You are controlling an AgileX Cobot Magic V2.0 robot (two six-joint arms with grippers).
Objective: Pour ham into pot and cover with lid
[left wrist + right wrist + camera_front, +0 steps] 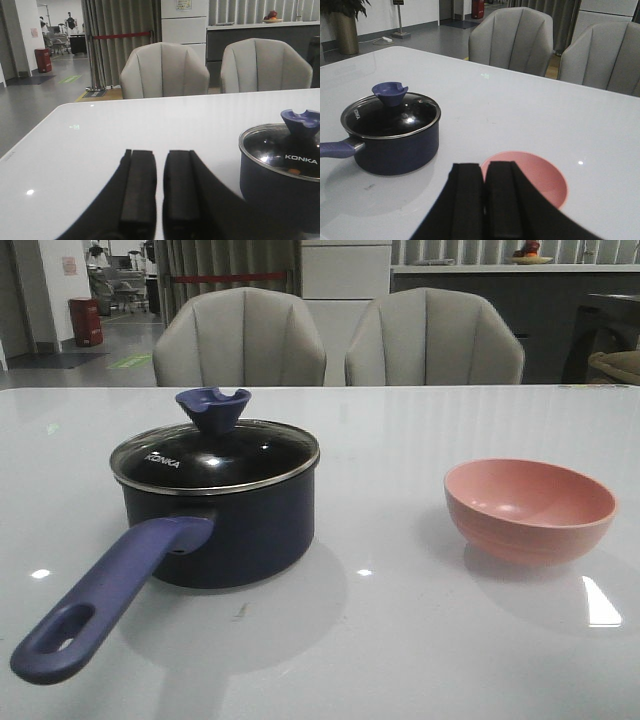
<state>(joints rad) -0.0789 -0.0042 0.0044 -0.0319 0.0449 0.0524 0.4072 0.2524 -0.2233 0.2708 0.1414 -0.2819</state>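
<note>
Front view, L to R: pot on table, lid seated on its rim, covering done; pink bowl at R looks empty. Ham prob. the orange bit glimpsed under the glass. L gripper and R gripper: jaws nearly closed, holding nothing. Task appears complete

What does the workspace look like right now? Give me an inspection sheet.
Surface: white glossy table, with glare spots.
Job's things: lid sits on the pot, handle toward the robot; pink bowl looks empty; orange bit, perhaps ham, under the glass.
Clutter: nothing seen.
Grippers: left pincer and right pincer shut, holding nothing.
Cables: nothing seen.
Surroundings: two grey chairs behind the table.
</note>
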